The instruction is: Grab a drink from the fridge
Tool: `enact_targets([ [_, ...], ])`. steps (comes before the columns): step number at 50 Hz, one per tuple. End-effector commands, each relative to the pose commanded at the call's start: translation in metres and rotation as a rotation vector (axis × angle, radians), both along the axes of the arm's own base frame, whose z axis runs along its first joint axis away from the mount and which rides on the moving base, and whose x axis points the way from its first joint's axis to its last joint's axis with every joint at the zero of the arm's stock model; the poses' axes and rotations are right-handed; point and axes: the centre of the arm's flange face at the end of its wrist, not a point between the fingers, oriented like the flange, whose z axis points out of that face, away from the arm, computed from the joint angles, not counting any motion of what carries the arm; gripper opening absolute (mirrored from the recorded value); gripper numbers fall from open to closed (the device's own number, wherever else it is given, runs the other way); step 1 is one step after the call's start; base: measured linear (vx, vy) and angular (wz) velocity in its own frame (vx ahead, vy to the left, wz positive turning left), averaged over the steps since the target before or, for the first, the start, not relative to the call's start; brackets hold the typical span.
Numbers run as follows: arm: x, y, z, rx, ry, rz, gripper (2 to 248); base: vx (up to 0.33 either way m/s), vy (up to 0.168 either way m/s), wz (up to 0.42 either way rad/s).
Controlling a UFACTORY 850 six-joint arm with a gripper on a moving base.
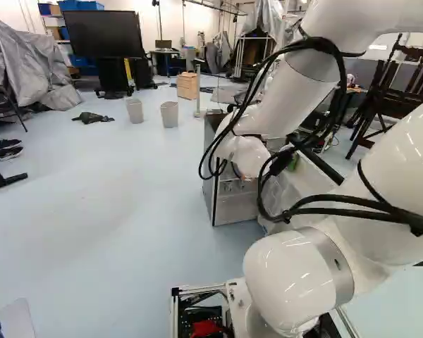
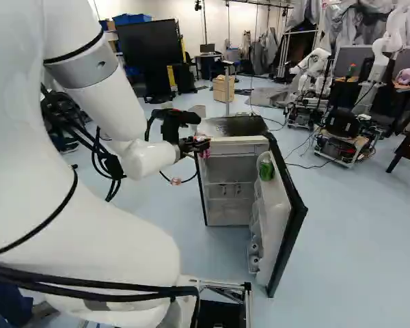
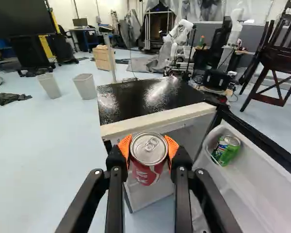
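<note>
In the right base view my gripper (image 2: pixel 197 144) is at the top front edge of the small fridge (image 2: pixel 232 126), whose door (image 2: pixel 284 212) stands open. Seen from the wrist, the gripper (image 3: pixel 148 154) is shut on a red can (image 3: pixel 149 158), an orange pad on each side of it. The can is upright, its silver lid uppermost, just in front of the pale upper edge of the fridge (image 3: pixel 157 120). A green can (image 3: pixel 226 150) rests in a door compartment. Part of the fridge's inside is hidden behind the fingers and red can.
Two pale bins (image 1: pixel 169 115) stand on the floor beyond the fridge, with a wooden box (image 1: pixel 187 86) farther back. Another robot (image 2: pixel 314 78) is in the background. Dark wooden chairs (image 3: pixel 273 68) stand beyond the open door. A large screen (image 1: pixel 104 34) stands far back.
</note>
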Motion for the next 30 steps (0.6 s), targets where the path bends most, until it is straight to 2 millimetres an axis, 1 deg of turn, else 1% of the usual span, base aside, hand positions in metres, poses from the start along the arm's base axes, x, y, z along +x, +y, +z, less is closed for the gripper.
enact_targets([
  [17, 0.009, 0.007, 0.013, -0.01, 0.017, 0.084, 98, 0.0, 0.0, 0.0],
  [30, 0.02, 0.008, 0.026, -0.01, -0.005, 0.092, 98, 0.0, 0.0, 0.0],
])
